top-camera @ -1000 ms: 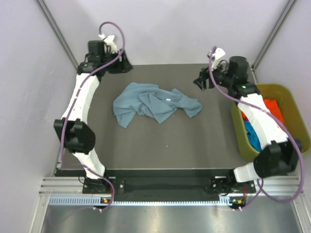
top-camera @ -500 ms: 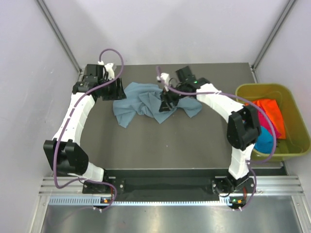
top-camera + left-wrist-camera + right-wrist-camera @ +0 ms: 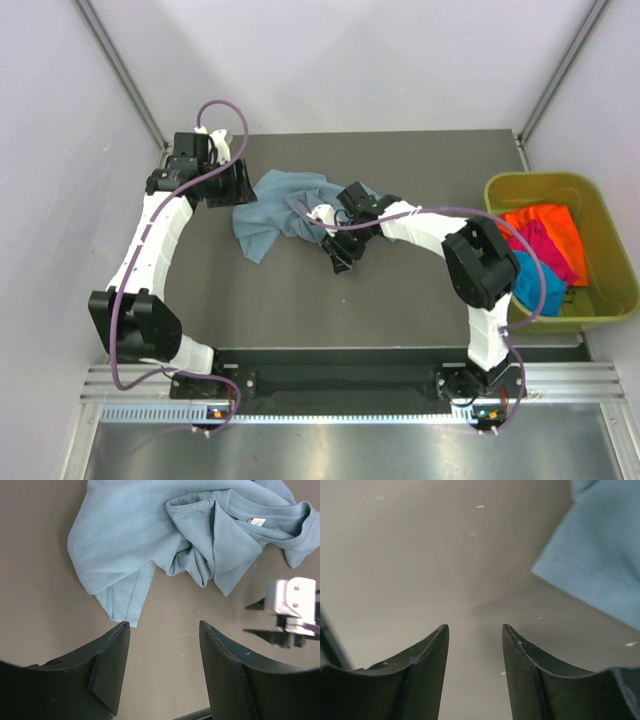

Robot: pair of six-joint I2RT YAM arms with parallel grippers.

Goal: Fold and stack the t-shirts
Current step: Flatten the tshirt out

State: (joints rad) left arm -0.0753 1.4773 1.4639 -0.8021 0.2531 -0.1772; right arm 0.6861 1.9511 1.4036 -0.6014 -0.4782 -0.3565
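Grey-blue t-shirt (image 3: 285, 205) lay crumpled at the table's (image 3: 400, 300) twelve o'clock, long axis nine-to-three. Right gripper (image 3: 474, 626), jaws apart and empty, sat nearest, hem at its two o'clock. Left gripper (image 3: 162, 624), likewise gaping, hovered at the shirt's nine o'clock edge.

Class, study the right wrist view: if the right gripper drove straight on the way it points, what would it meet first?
Most likely the bare table, just beside the grey-blue t-shirt; depth is unclear.
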